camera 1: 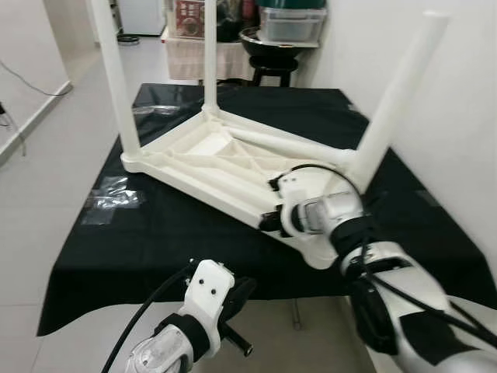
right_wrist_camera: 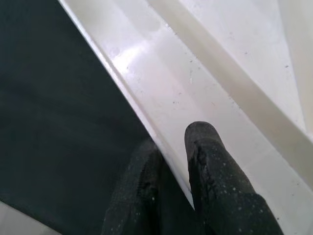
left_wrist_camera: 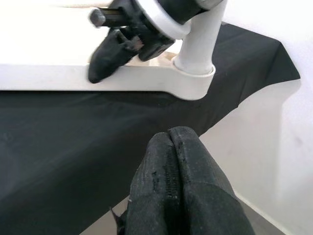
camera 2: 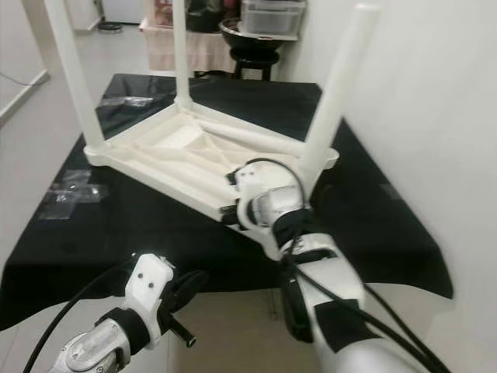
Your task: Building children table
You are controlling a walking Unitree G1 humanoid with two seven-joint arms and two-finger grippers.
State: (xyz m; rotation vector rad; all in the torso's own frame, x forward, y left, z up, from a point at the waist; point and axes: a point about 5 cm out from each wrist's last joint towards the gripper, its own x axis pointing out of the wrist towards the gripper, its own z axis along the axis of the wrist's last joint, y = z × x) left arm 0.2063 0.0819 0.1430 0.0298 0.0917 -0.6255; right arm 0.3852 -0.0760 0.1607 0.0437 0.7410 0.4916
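On the black cloth [camera 1: 178,233] lies the white children's table [camera 1: 225,159], upside down with its legs up. My right gripper [right_wrist_camera: 168,161] moves open at its near edge, one finger on each side. My left gripper [left_wrist_camera: 171,161] hangs clenched and empty, near the cloth's near edge.

Black-clothed table [camera 1: 178,241] carries upturned white children table [camera 1: 225,159], plastic wrappers [camera 1: 112,198]
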